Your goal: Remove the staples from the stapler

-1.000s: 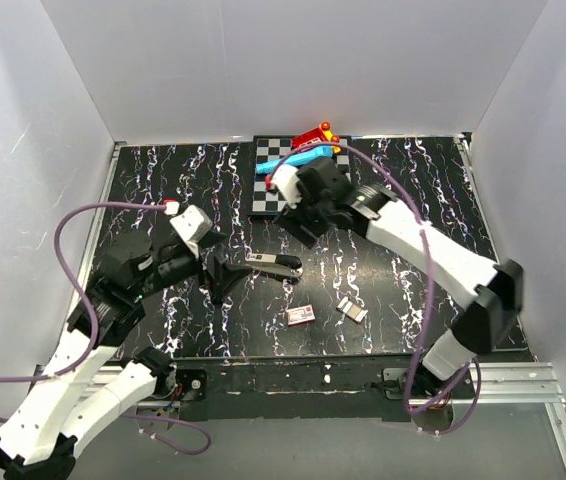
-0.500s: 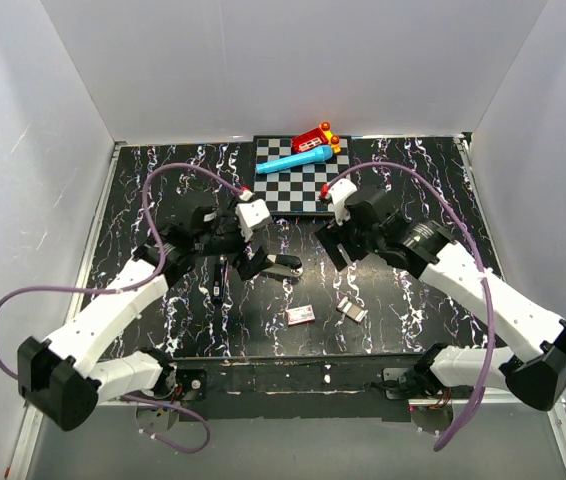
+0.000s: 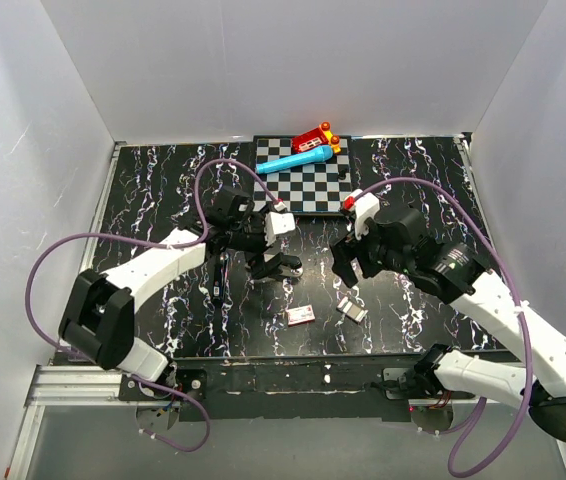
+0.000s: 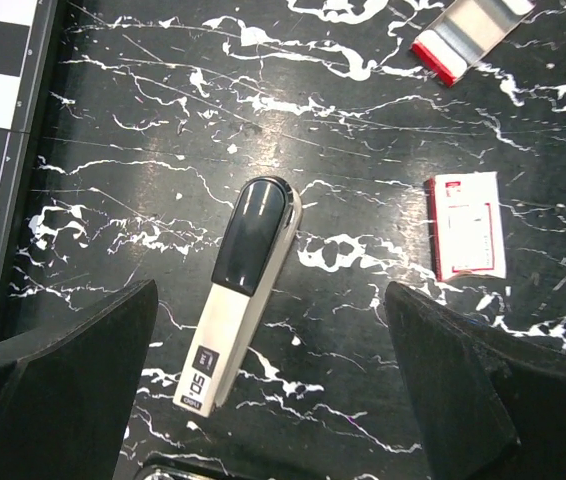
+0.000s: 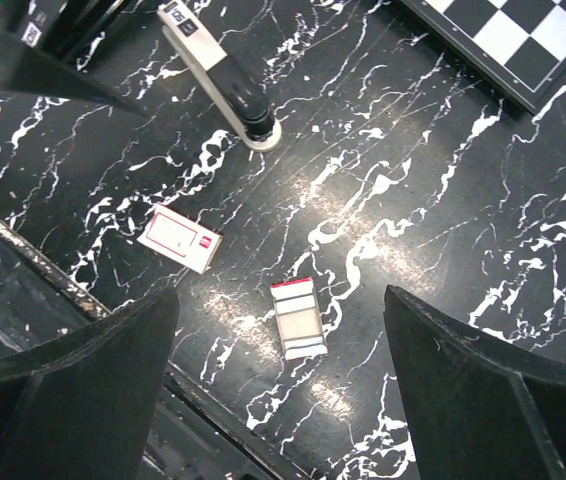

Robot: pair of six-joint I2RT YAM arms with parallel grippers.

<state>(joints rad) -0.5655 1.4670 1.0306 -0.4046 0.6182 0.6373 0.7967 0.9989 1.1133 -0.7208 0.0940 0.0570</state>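
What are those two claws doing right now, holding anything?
Left gripper: open, empty, over the stapler.
Right gripper: open, holding nothing.

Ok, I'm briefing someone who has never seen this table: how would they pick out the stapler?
Find the checkerboard at the far edge of the black marbled table. Just nearer than its left corner lies the stapler. It is a long narrow bar, dark at one end and pale at the other, unlike the flat white-and-red box beside it.
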